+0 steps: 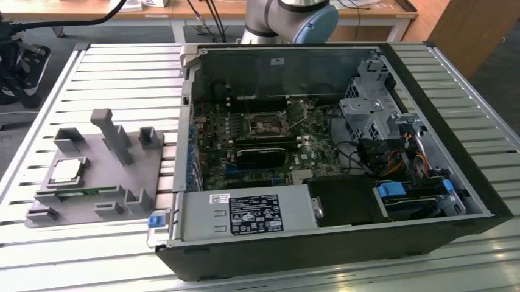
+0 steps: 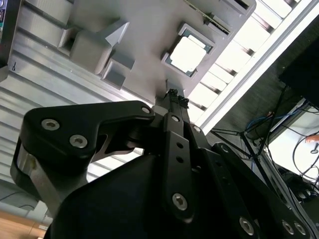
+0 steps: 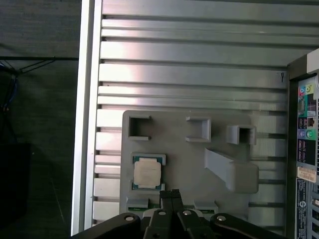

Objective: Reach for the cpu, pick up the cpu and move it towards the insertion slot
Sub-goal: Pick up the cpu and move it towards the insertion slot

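The cpu (image 1: 67,171) lies flat in a square pocket of a grey fixture plate (image 1: 97,182) at the exterior view's left; its silver top has a pale rim. It also appears in both wrist views, cpu (image 3: 147,174) and cpu (image 2: 188,50). My gripper (image 3: 171,193) hangs well above the fixture with its black fingertips pressed together and nothing between them, just beside the cpu as seen from the wrist. The same gripper (image 2: 174,93) is seen from behind its linkage. The insertion slot (image 1: 266,126) is the square framed socket on the motherboard inside the open computer case.
The open black computer case (image 1: 455,152) lies on a slatted aluminium table (image 1: 122,67), with a power supply (image 1: 243,214) at its front and a drive cage (image 1: 369,112). A green memory stick (image 1: 77,194) and upright grey posts (image 1: 109,137) sit on the fixture.
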Robot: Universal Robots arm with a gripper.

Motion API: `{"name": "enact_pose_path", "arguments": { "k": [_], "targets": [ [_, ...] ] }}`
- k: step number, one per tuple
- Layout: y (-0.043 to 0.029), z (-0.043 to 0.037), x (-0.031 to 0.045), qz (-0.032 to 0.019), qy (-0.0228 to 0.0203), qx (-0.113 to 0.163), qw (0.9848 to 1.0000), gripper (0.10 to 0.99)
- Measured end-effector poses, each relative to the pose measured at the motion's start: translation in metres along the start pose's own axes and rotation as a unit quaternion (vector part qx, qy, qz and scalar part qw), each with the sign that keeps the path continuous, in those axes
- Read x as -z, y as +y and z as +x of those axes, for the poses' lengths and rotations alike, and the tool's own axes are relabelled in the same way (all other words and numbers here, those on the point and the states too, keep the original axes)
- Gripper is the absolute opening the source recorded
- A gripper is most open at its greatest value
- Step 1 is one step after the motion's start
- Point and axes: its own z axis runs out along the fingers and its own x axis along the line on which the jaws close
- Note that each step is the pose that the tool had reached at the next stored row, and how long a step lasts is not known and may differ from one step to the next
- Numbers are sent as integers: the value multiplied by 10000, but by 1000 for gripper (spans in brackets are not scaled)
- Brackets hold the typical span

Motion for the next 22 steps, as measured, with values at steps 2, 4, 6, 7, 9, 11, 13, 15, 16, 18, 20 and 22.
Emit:
{"name": "enact_pose_path", "arguments": {
  "k": [2, 4, 6, 7, 9, 11, 13, 15, 16, 18, 20, 22],
  "targets": [
    [-15, 3, -14, 0, 1, 0, 10000, 106],
    [-32, 8, -33, 0, 0, 0, 10000, 106],
    [-46, 13, -54, 0, -1, 0, 10000, 106],
    [-52, 16, -64, 0, -1, 0, 10000, 106],
    [-69, 20, -82, 1, 1, 0, 10000, 106],
    [-90, 25, -110, 0, 0, 0, 10000, 106],
    [-103, 26, -136, 0, -1, 0, 10000, 106],
    [-110, 26, -160, 0, 0, -1, 10000, 106],
    [-113, 26, -175, 0, -1, 0, 10000, 106],
    [-119, 26, -200, 0, -1, 0, 10000, 106],
    [-124, 26, -222, 0, 0, 0, 10000, 106],
    [-129, 26, -249, 0, -1, 0, 10000, 106]
  ]
}}
